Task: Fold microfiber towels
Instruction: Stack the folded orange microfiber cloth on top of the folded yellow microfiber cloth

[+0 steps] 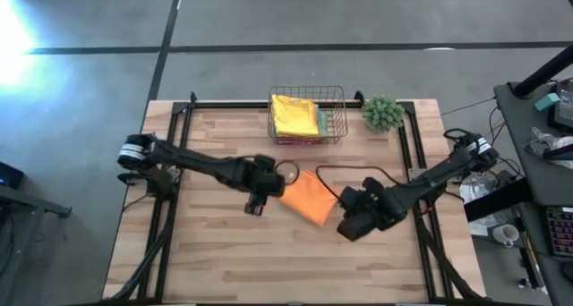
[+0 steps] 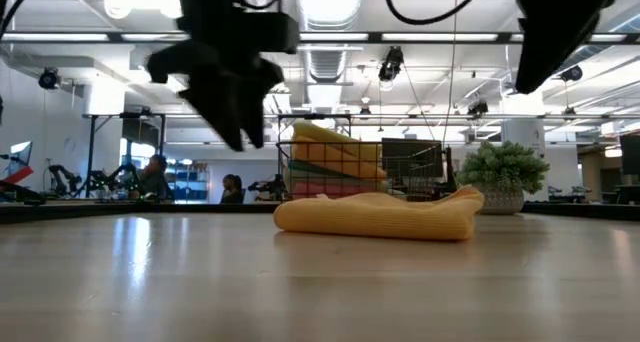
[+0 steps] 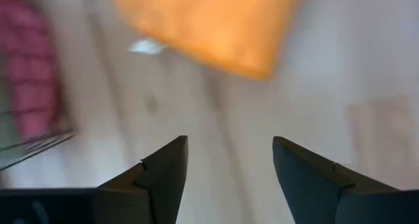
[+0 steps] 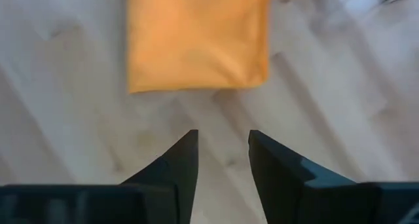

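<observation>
A folded orange towel (image 1: 309,197) lies flat on the wooden table, in the middle; it also shows in the low view (image 2: 380,214), the left wrist view (image 3: 209,24) and the right wrist view (image 4: 196,37). My left gripper (image 3: 229,162) is open and empty just left of it, above the table (image 1: 261,199). My right gripper (image 4: 222,152) is open and empty to the towel's right and nearer side (image 1: 354,224). Folded towels, yellow on top (image 1: 294,115), are stacked in the wire basket (image 1: 338,118) at the far edge.
A small green plant (image 1: 383,113) stands right of the basket at the far edge. A black cable (image 1: 354,170) loops over the table behind the orange towel. Bare wood lies along the near side (image 1: 269,261).
</observation>
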